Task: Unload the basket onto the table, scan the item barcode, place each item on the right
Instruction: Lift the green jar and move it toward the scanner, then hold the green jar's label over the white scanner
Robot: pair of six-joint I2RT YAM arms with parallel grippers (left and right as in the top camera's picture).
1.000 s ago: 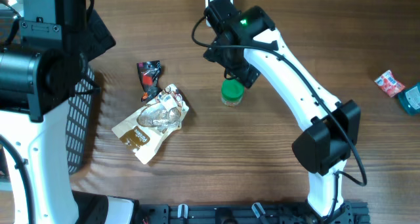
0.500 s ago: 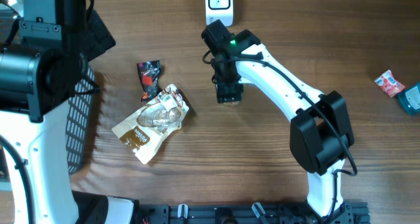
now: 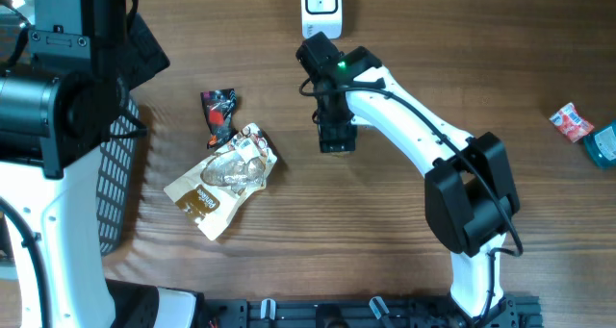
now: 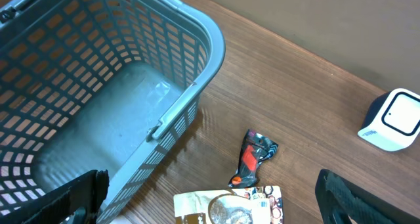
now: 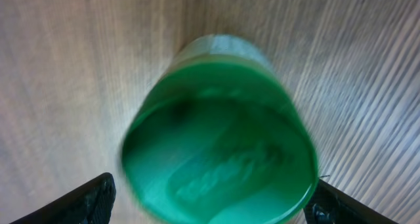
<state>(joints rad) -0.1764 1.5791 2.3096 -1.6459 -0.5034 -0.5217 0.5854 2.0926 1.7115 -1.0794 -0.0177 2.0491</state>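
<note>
A jar with a green lid (image 5: 220, 145) fills the right wrist view, blurred and seen from straight above. My right gripper (image 5: 210, 207) stands open astride it, one finger on each side of the lid, with a gap showing on the left side. Overhead, the right gripper (image 3: 337, 136) covers the jar completely. No barcode shows. The white scanner (image 3: 320, 6) stands at the table's far edge, just behind the right arm, and also shows as the scanner (image 4: 394, 119) at the right of the left wrist view. My left gripper (image 4: 210, 207) hangs open and empty, high above the basket's corner and the packets.
A grey basket (image 4: 164, 112) stands at the left. Beside it lie a black and red packet (image 3: 218, 114) and a tan pouch (image 3: 223, 179). A red packet (image 3: 572, 122) and a teal item (image 3: 603, 145) lie at the far right edge.
My right gripper has turned and come down over the green-lidded jar, which was in plain sight overhead a second ago. The left arm has not moved.
</note>
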